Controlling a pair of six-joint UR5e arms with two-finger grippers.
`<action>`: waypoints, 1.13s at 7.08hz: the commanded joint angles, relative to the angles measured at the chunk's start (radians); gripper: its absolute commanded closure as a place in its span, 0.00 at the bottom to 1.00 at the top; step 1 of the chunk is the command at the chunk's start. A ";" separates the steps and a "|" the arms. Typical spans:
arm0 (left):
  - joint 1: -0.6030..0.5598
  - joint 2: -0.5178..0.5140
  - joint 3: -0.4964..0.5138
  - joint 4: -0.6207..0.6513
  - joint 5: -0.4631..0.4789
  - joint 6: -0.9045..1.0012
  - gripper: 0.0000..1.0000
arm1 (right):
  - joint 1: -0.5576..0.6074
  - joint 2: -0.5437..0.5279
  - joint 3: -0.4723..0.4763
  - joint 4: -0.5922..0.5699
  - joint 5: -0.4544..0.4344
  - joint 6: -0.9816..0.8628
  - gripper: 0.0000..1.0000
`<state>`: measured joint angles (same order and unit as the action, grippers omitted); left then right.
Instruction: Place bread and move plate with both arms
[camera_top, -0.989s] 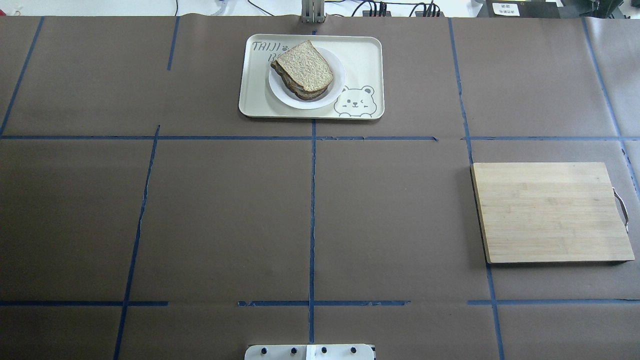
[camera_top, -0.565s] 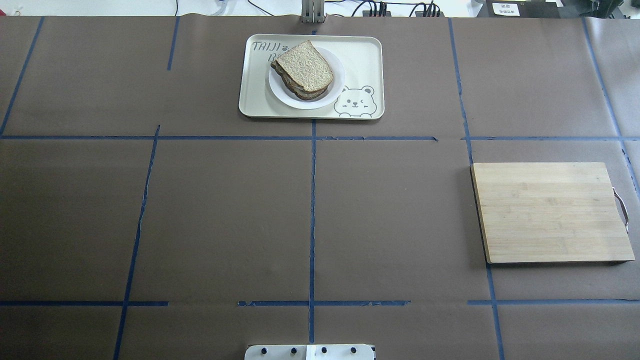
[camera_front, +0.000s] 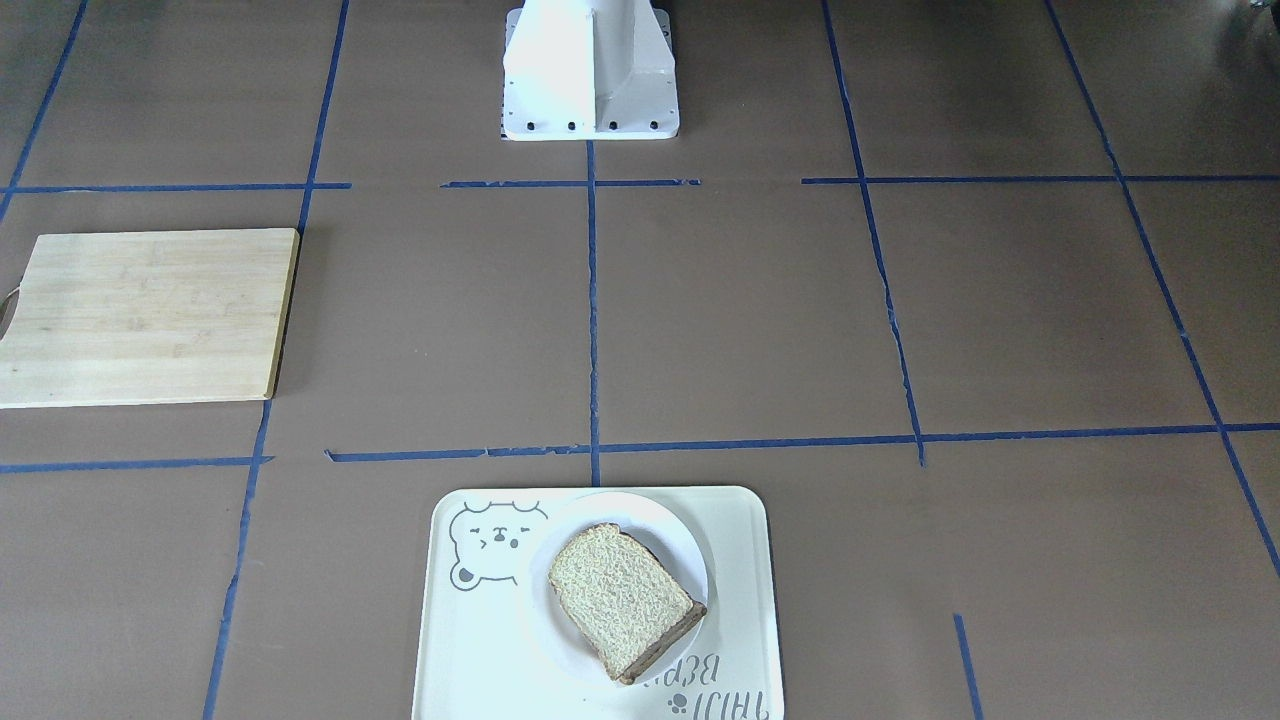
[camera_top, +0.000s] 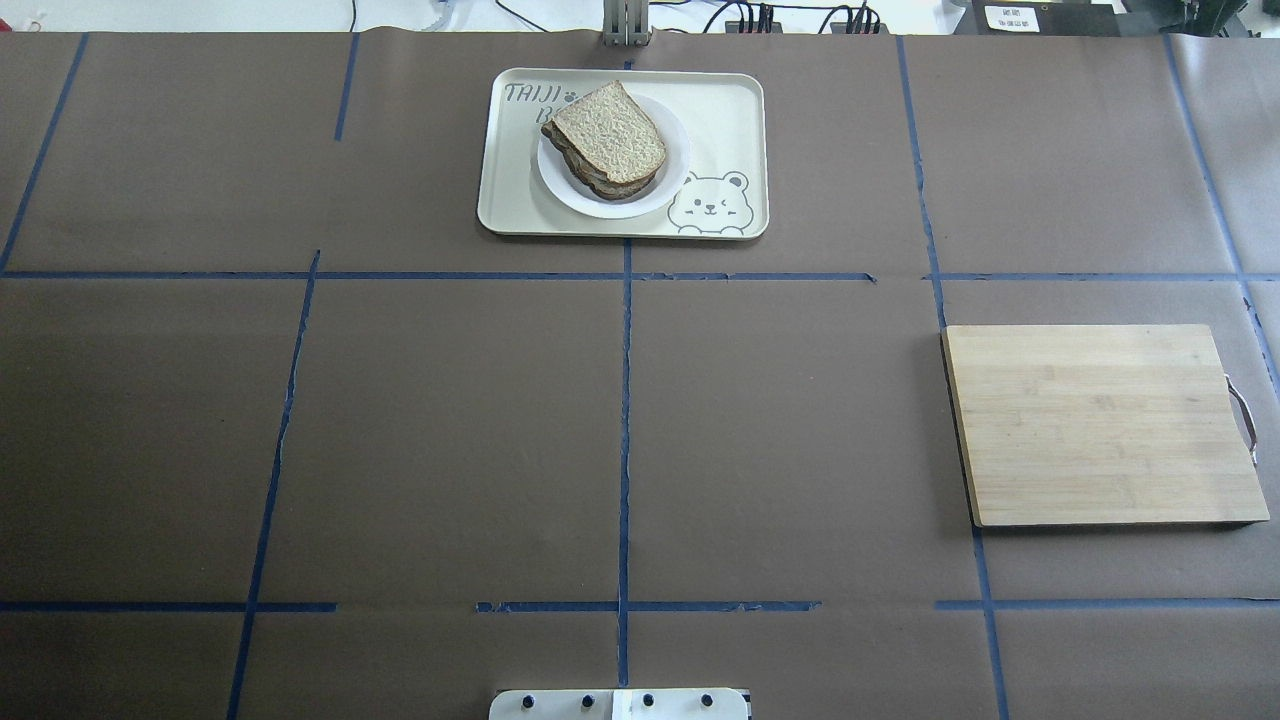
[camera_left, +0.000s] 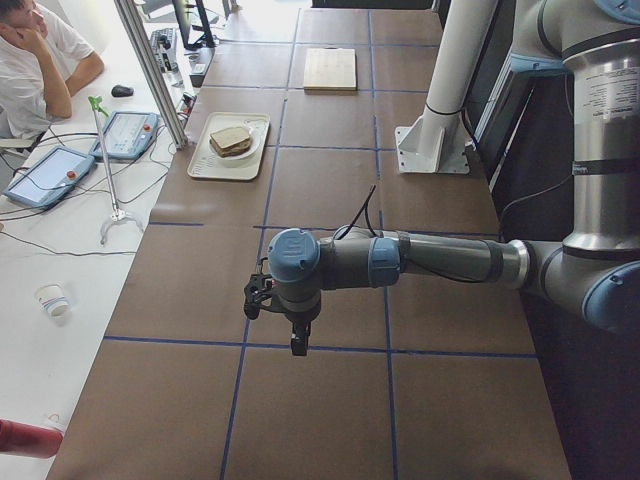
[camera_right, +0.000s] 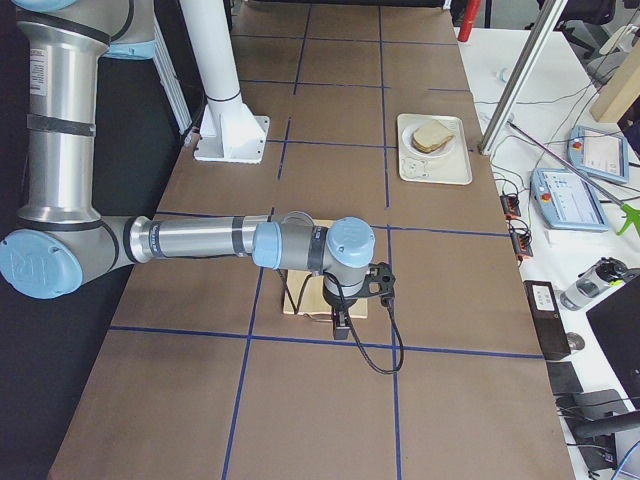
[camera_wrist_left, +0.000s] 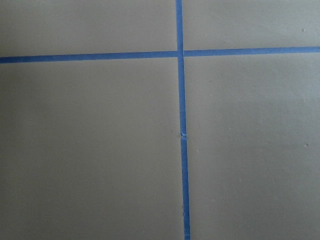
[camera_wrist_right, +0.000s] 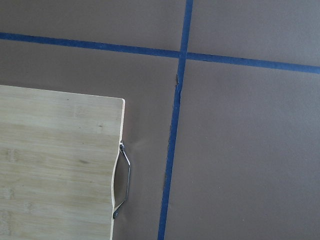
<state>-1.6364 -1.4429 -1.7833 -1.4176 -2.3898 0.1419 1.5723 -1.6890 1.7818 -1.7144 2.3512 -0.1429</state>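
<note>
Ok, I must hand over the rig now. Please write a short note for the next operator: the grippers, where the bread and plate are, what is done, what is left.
Left gripper: hangs over bare table at the robot's left end; open or shut cannot be told.
Right gripper: hangs over the handle end of the cutting board; also cannot be told.
Bread: lies on top of a darker slice on the plate.
Plate: sits on the tray, far side, centre.
Done, as it looks: bread placed, plate on tray.
Left: probably nothing; confirm the tray is the goal.
</note>
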 joint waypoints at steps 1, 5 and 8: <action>0.006 -0.002 0.005 0.000 0.000 -0.010 0.00 | 0.000 -0.001 -0.002 -0.001 -0.001 0.008 0.00; 0.021 -0.010 0.001 0.003 0.009 -0.007 0.00 | -0.052 -0.003 -0.005 -0.001 -0.015 0.003 0.00; 0.021 -0.005 0.005 0.003 0.020 -0.002 0.00 | -0.052 -0.018 -0.002 -0.001 -0.009 0.014 0.00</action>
<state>-1.6154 -1.4492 -1.7793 -1.4144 -2.3704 0.1383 1.5210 -1.7012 1.7772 -1.7160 2.3379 -0.1325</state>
